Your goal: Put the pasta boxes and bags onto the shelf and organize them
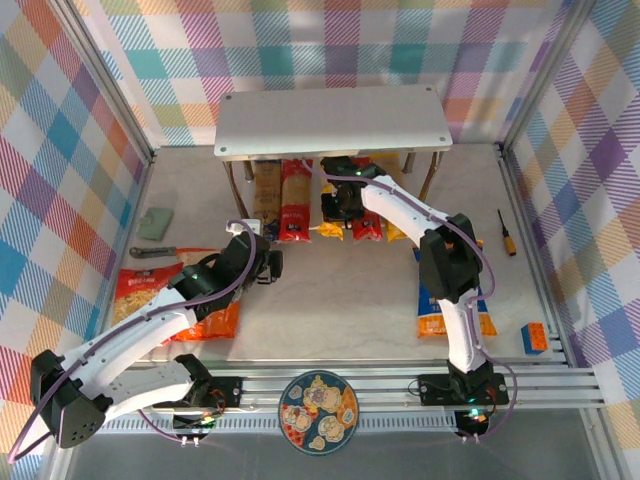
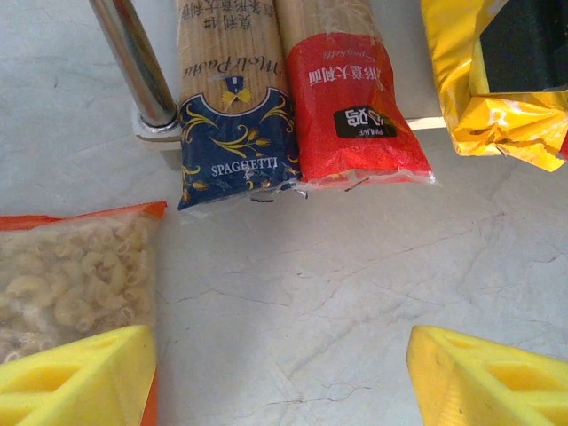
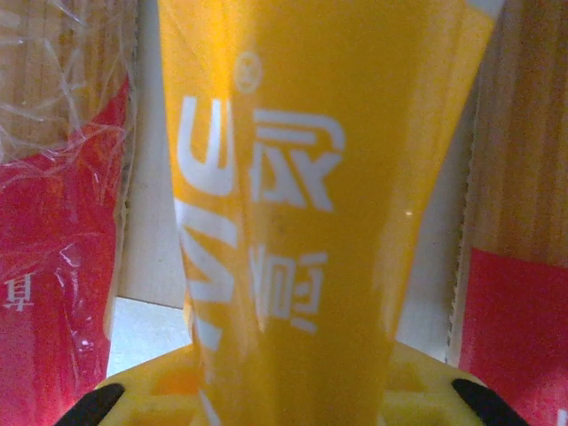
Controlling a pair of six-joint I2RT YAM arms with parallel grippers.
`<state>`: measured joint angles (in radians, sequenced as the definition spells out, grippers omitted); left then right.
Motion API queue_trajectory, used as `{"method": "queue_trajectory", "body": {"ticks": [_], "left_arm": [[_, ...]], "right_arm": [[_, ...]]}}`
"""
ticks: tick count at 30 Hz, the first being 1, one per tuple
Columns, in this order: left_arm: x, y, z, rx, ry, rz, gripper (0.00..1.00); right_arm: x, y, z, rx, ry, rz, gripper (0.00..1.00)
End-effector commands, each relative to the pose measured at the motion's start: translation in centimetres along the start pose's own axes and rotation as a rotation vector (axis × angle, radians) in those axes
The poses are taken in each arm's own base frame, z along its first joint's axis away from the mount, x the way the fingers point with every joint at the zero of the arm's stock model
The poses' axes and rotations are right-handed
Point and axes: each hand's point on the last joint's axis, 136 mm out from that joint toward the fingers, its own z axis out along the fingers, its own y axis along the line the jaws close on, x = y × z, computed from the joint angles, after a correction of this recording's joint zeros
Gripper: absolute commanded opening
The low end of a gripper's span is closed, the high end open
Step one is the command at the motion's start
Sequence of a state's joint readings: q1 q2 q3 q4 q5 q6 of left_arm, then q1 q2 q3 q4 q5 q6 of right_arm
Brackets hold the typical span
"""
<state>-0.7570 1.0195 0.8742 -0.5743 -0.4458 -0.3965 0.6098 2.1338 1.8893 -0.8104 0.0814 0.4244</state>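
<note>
Operator: Entry for the right gripper?

Clerk: Your right gripper (image 3: pixel 286 404) pinches one yellow spaghetti pack (image 3: pixel 302 177) at its near end. The long axis runs straight ahead of the fingers, under the shelf (image 1: pixel 335 122), with red packs (image 3: pixel 53 266) on either side. The far end is cut off.

Operator: Left?

Clerk: Your left gripper (image 2: pixel 284 364) stands spread and empty. The tan-brown pack (image 2: pixel 235 133) lies ahead, lengthwise, well apart from it. The right arm is nearer.

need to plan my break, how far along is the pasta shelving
Done: tan-brown spaghetti pack and red spaghetti pack lie side by side under the pale grey shelf board.
In hand: right tool pinches a yellow spaghetti pack.
Remaining: red pillow bag, orange pillow bag and blue pillow bag lie on the table; left tool open.
</note>
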Motion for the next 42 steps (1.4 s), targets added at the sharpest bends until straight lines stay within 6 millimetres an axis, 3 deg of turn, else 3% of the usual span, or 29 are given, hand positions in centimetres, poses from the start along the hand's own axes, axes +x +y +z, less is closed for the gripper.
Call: {"method": "queue_trajectory", "body": {"ticks": [1, 4, 12, 18, 29, 35, 42], "left_arm": [[0.2, 0.5, -0.4, -0.013, -0.006, 0.001, 0.75], [0.1, 0.5, -0.4, -0.011, -0.008, 0.0, 0.75], [0.2, 0.5, -0.4, -0.012, -0.005, 0.002, 0.75], [0.1, 0.5, -0.4, -0.014, -0.005, 0.002, 0.76], [0.1, 0.5, -0.2, -0.02, -0.001, 0.007, 0.78], [0.1, 0.8, 0.0, -0.043, 0.002, 0.011, 0.78], [0.2, 2.0, -0.2, -0.106, -0.004, 0.0, 0.78]], "right_arm": [[-1.9, 1.0, -0.7, -0.021, -0.067, -0.03, 0.28], [-1.7, 0.9, -0.5, -0.014, -0.058, -0.029, 0.36], [-1.2, 0.9, 0.0, -0.022, -0.035, -0.024, 0.4], [-0.9, 1.2, -0.3, -0.049, -0.032, -0.024, 0.61], [-1.1, 1.5, -3.3, -0.084, -0.101, -0.037, 0.77], [-1.3, 1.5, -5.4, -0.106, -0.153, -0.047, 0.79], [0.0, 1.4, -7.1, -0.136, -0.163, -0.056, 0.79]]}}
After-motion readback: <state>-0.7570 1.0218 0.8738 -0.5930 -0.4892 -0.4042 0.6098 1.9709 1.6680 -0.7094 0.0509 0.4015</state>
